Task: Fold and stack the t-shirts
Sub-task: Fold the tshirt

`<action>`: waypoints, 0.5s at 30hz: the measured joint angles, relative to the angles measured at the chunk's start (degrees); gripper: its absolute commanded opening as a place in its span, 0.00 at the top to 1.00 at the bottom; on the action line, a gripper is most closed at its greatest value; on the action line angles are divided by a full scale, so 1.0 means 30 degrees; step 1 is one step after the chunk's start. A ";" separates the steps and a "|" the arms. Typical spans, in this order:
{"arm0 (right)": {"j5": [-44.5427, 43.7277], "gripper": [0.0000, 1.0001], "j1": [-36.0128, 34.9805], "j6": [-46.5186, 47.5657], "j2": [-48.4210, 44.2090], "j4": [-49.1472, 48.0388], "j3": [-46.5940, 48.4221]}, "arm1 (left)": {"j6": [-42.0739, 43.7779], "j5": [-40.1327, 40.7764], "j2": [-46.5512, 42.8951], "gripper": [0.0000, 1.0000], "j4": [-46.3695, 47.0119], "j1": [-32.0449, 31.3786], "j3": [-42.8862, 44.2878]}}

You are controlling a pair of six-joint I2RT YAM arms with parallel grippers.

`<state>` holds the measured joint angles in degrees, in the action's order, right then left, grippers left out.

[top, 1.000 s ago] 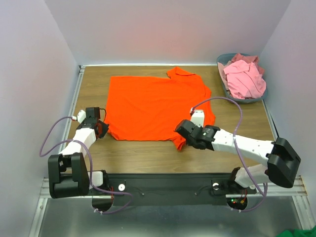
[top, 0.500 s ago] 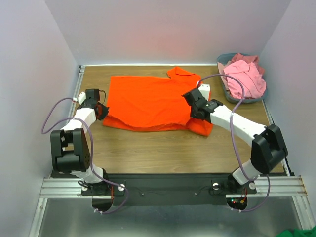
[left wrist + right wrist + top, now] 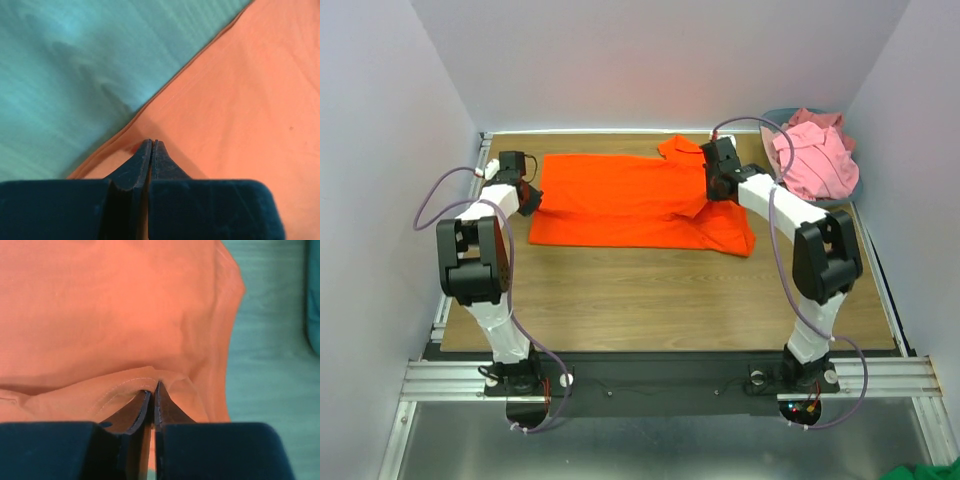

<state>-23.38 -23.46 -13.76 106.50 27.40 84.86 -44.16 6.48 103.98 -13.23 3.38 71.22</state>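
One bright orange-red t-shirt (image 3: 630, 205) lies on the wooden table (image 3: 650, 300), toward its far side. It is doubled over into a long band that runs left to right. A collar or sleeve part sticks up at its far edge, and its right end spreads lower than the rest.

Two arms reach out to it, one at each end. The left gripper (image 3: 527, 192) sits at the shirt's left edge. In the left wrist view its two fingers are almost together with only a small gap at the tips (image 3: 151, 146). They close on the cloth right at the border, where two layered hems run diagonally beside the bare table.

The right gripper (image 3: 713, 187) sits on the right part of the shirt, close to the far edge. In the right wrist view this claw (image 3: 153, 389) is likewise narrowed to a slit. A stitched hem is pinched between the tips, and the fabric puckers into a small ridge around them. Beyond the ridge lies a flat layer of orange cloth.

One grey-blue plastic basket (image 3: 825, 204) stands in the far right corner of the table, just beside the right arm's wrist. It holds a heap of pale pink t-shirts (image 3: 812, 158) crumpled together and rising above its rim. How many pink shirts there are cannot be told from the heap. None of them is on the table surface, and the orange shirt is apart from the basket.
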 measured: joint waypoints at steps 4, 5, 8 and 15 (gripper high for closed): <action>0.0787 0.38 0.0495 0.1829 0.2484 -0.0357 0.1770 | 0.0510 0.0124 0.1515 0.02 -0.0510 0.0000 0.1574; 0.0889 0.34 0.0583 0.2317 0.3104 -0.0364 0.2164 | 0.0532 0.0189 0.1574 0.02 -0.0692 0.0000 0.1647; 0.1195 0.18 0.0714 0.2528 0.3606 -0.0255 0.2382 | 0.0605 0.0364 0.1494 0.02 -0.1202 0.0000 0.1749; 0.3869 0.00 0.0707 0.1005 0.1158 -0.0430 0.0692 | 0.1056 -0.0095 -0.0918 0.02 -0.1399 -0.0015 0.1064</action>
<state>-11.77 -21.34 -10.74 109.97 26.11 86.94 -40.99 6.20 101.23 -17.43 3.33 74.41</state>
